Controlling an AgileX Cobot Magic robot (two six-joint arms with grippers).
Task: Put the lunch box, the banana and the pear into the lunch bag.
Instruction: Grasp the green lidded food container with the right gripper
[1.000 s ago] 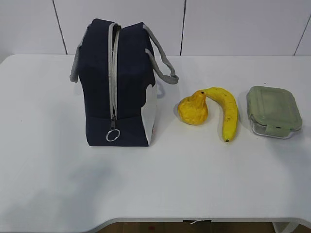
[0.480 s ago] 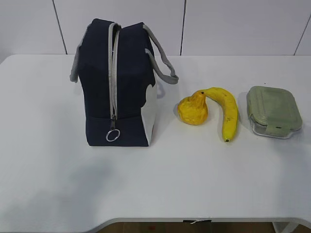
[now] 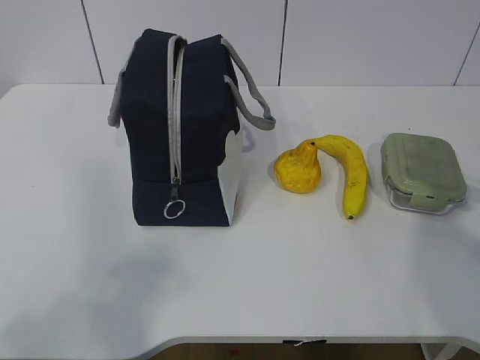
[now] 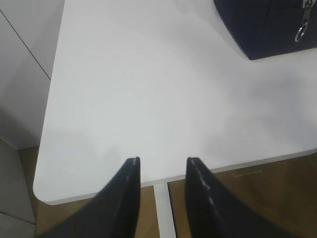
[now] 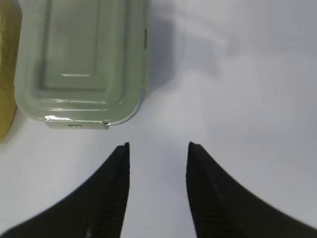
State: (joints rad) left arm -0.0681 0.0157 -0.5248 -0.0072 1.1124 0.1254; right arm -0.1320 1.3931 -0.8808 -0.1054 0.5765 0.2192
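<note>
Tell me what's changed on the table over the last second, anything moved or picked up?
Nothing visibly changed. The lunch bag stands unzipped and upright, the pear touches the banana, and the lunch box sits at the far right, all where they were. Neither gripper shows in the exterior view.

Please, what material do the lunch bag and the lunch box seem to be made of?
The lunch bag looks like matte navy woven fabric with white lower panels, grey webbing handles and a metal-looking zipper ring; its soft, slightly sagging shape suggests textile. The lunch box appears to have a smooth sage-green plastic lid with snap tabs; its base is clear, plastic or glass, which cannot be told.
</note>
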